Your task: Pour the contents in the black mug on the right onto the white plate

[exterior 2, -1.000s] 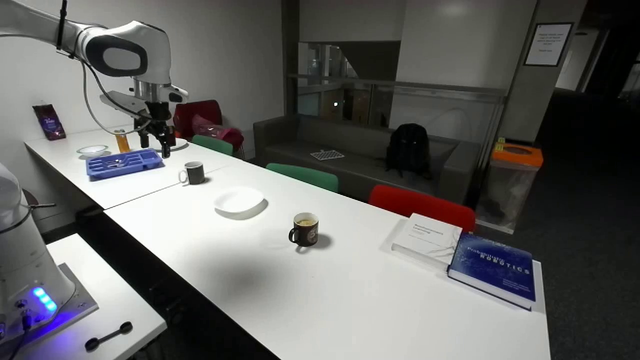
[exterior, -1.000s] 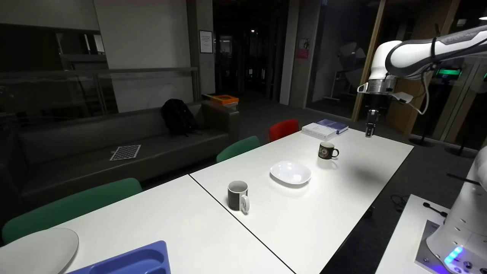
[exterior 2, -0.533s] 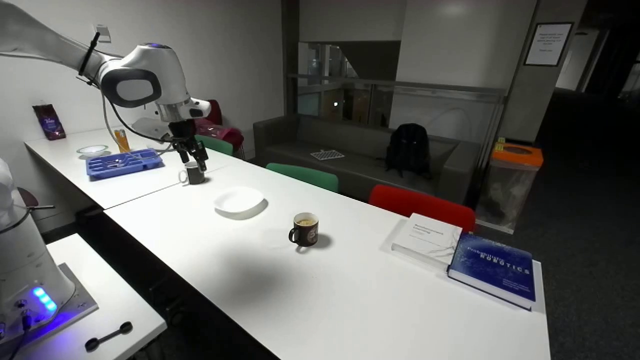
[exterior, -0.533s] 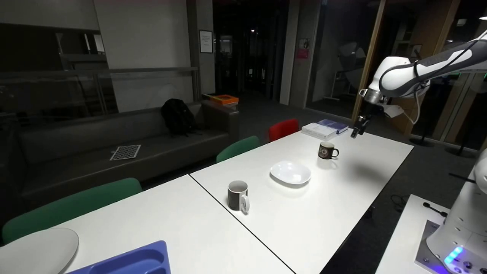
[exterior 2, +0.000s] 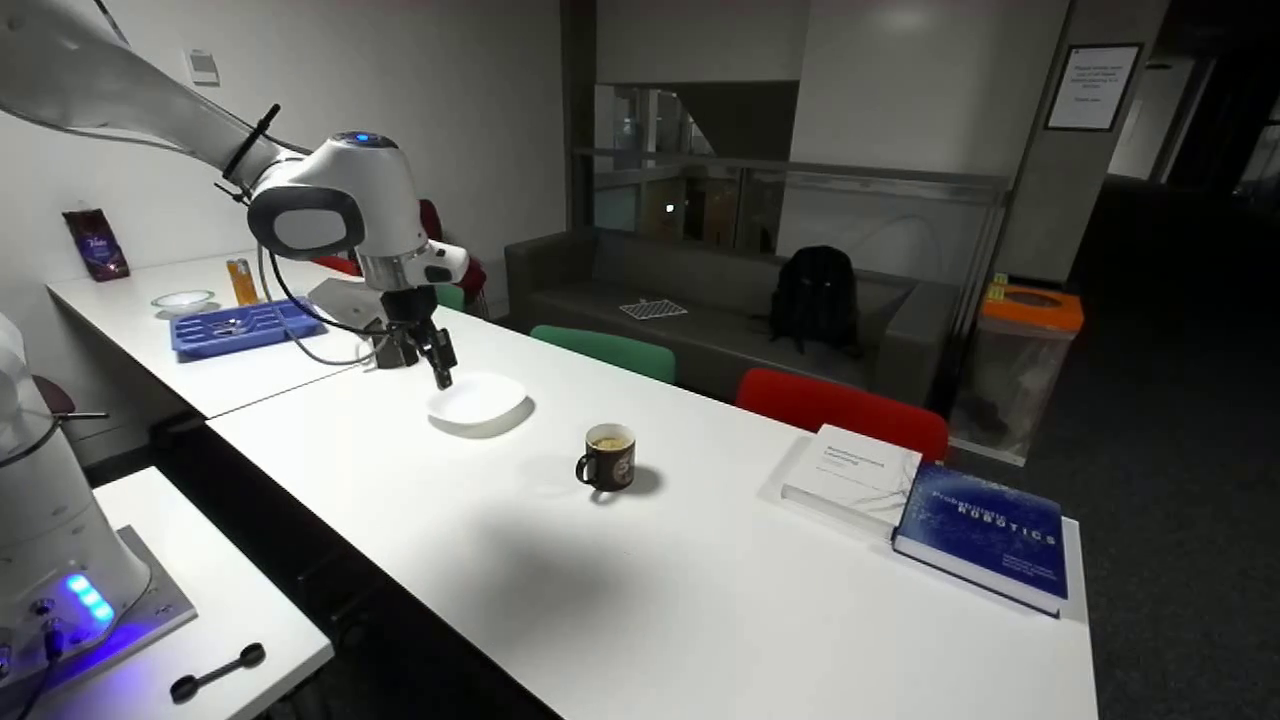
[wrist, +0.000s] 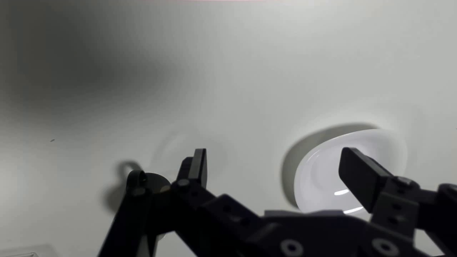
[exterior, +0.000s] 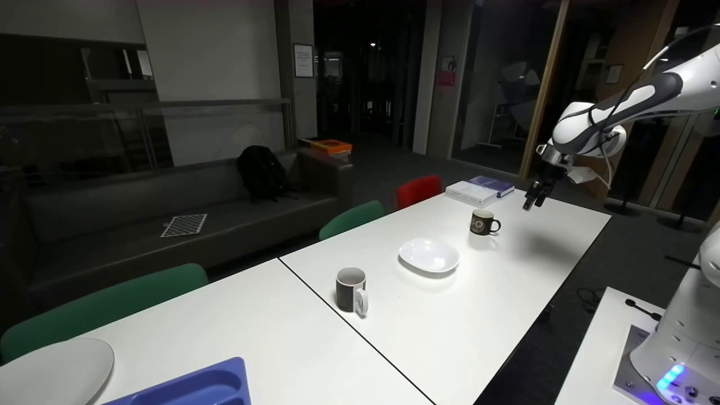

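- Black mug [exterior 2: 612, 468] = target: upright on table [exterior 2: 720, 600], tan contents [exterior 2: 610, 443] inside. Plate [wrist: 317, 175] looks bare, so prob. no pour done yet.
- Gripper [wrist: 274, 159]: fingers [wrist: 200, 166] spread wide, nothing b/w them; hangs above table, touching nothing AFAICT. In both exterior views it's tilted, tips slanting down.
- Key: in wrist view mug is lower left, partly hidden by one finger; plate is lower right, partly behind the other. So the gap frames bare table b/w the two, not mug.
- Finger-to-finger line runs approx. along mug–plate line; mug's handle [wrist: 133, 175] points up-picture, approx. square to it. In both exterior views handle juts twd the base [exterior: 689, 323] side of table.
- Next, prob.: shift sideways, away from plate, until mug or its handle sits b/w fingers, then go lower. Which of the two is meant: can't tell.
- Risk: dropping straight from here might bring a finger onto mug or plate; a bump could spill contents early.
- Grey mug [exterior: 345, 289], past plate from the black one = wrong one, leave it.
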